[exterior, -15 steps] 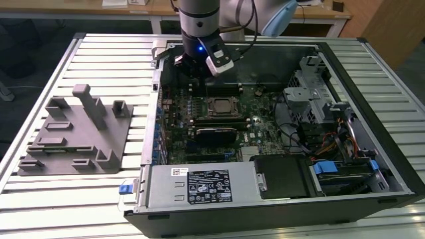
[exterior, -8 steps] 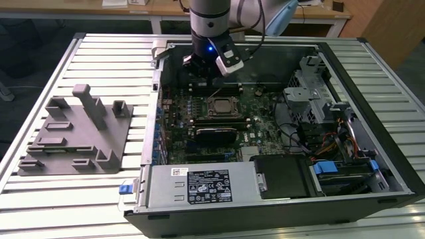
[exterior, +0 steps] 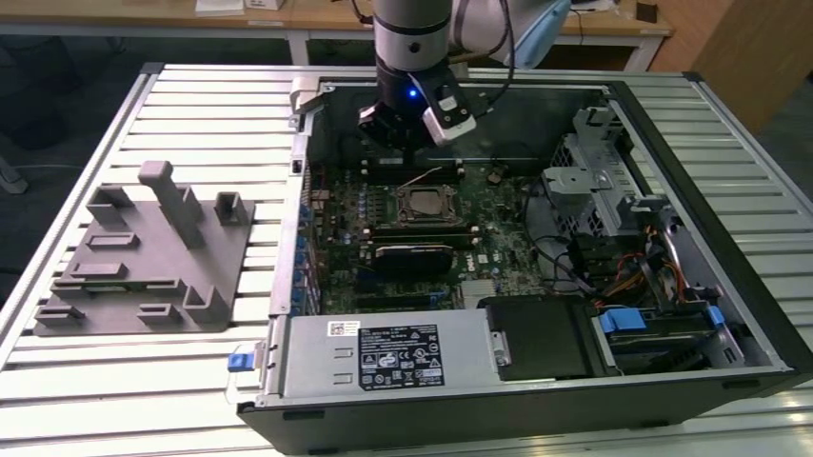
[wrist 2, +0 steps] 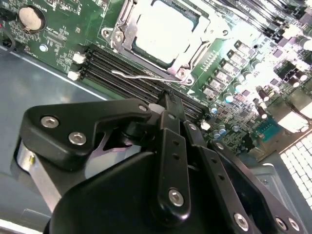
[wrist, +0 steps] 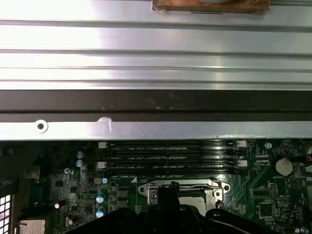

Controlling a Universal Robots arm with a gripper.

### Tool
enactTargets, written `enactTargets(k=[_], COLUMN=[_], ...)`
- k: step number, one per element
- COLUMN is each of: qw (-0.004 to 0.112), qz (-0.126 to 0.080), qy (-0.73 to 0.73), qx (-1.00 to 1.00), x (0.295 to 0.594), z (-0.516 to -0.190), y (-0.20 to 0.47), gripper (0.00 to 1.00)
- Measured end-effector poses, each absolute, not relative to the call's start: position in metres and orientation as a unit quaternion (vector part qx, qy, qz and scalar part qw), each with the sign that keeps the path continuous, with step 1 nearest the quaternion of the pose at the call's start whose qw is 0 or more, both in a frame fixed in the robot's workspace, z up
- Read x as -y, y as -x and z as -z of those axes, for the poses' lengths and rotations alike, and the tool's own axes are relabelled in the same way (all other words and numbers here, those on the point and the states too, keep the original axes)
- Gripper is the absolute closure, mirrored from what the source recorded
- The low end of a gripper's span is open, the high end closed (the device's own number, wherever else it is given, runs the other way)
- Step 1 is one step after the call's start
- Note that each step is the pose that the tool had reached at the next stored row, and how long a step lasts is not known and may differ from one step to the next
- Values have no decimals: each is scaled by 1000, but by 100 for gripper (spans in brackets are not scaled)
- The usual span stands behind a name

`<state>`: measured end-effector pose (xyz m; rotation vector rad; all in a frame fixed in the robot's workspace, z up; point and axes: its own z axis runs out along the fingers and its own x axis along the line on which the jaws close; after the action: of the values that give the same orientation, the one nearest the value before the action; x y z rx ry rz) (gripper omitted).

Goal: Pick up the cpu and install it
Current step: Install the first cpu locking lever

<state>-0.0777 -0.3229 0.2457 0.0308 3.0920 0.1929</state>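
Gripper (wrist 2: pixel 168 100) clenched, nothing seen between its tips. It hangs over the motherboard (wrist 2: pixel 58 46). The cpu (wrist 2: pixel 163 27) lies flat in the socket (wrist 2: pixel 116 35) just beyond those tips, seemingly seated for contact.

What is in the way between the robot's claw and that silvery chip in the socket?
Nothing visible. The gripper hangs over the memory slots beside the socket; the cpu lies with its top bare.

Ribbed metal bench (exterior: pixel 128 381) fills the foreground. Beyond its far edge stand a wooden desk (exterior: pixel 128 21) on pale legs, dark floor (exterior: pixel 64 86), and a brown wooden panel (exterior: pixel 749 48).
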Motion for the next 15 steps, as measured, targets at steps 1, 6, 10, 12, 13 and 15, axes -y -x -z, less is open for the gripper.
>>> enactTargets(k=[1,6,10,12,13,15], qw=[22,41,55,58,59,60], qz=[-62,-53,-52,-52,-51,-50], qy=[-10,-16,-25,-30,-34,-49], qx=[-998,-998,-997,-997,-996,-996], x=[323,323,323,323,323,323], z=[-246,-244,-242,-241,-240,-238], y=[78,78,78,78,78,78], gripper=[89,89,89,89,89,89])
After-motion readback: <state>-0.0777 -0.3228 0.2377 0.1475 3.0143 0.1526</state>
